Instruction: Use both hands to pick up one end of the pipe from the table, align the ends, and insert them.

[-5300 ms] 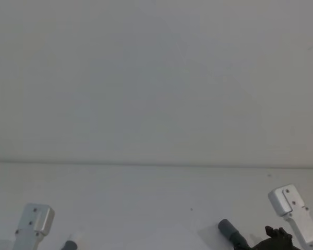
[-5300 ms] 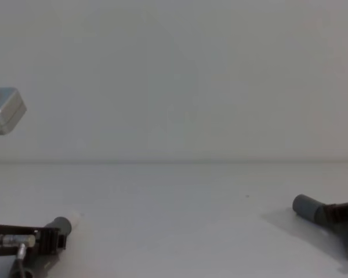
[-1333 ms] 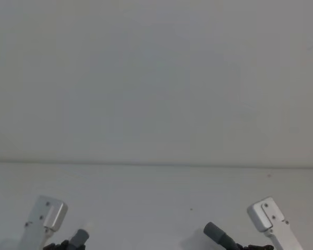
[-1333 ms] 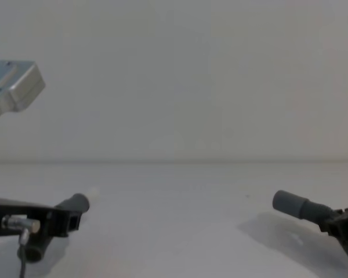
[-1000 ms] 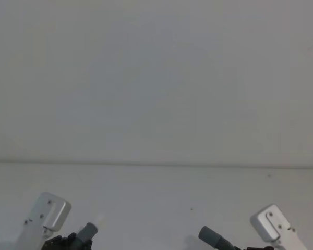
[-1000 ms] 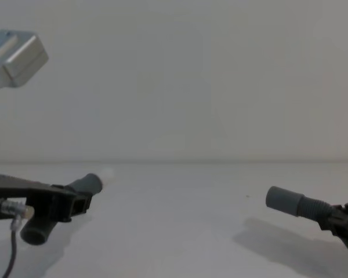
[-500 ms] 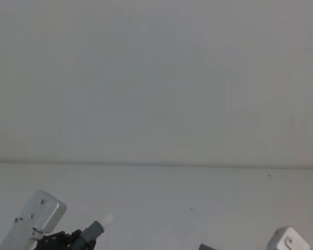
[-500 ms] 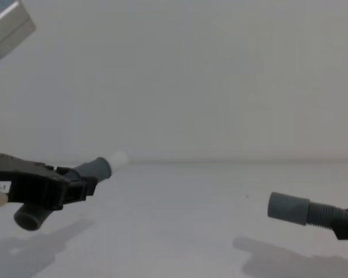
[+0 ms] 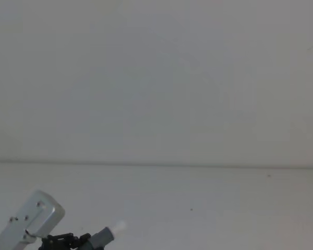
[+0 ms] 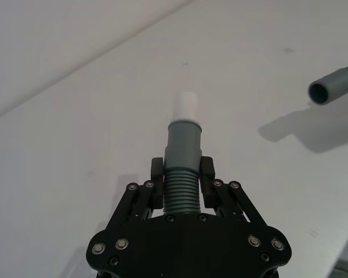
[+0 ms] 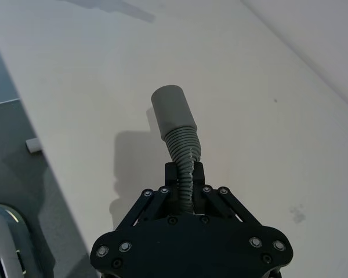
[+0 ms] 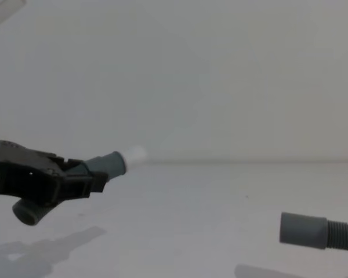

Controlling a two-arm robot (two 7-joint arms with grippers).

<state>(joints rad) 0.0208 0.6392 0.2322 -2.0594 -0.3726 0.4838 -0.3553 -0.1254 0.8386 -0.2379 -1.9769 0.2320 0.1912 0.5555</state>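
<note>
- Since half a second ago, the left tool (image 12: 97, 180) is carrying the white-tipped cuff (image 12: 111, 164) higher and nearer the middle of the chest view, while the plain cuff (image 12: 303, 230) is showing lower and farther right.
- Head view: the left tool is sitting at the bottom edge, left of centre, beside a silver arm bracket (image 9: 39, 217). The white tip (image 9: 118, 227) is poking out to the right over the white counter (image 9: 214, 208).
- Left wrist view: the left tool's fingers (image 10: 157, 168) are clamping the ribbed hose (image 10: 180, 194) just behind the white-tipped cuff, which is pointing straight out from the tool. The plain cuff is turning its open mouth this way from well apart, throwing a shadow on the counter.
- Right wrist view: the right tool (image 11: 184, 174) is pinching the ribbed hose a little behind the plain cuff, which is leaning slightly to one side above the counter near its edge.
- Chest view: the white-tipped cuff is hanging in the air on the left, tilting up toward the right. The plain cuff is lying nearly level at the lower right with its mouth facing left. The two cuffs are sitting well apart and out of line, the white-tipped one higher.
</note>
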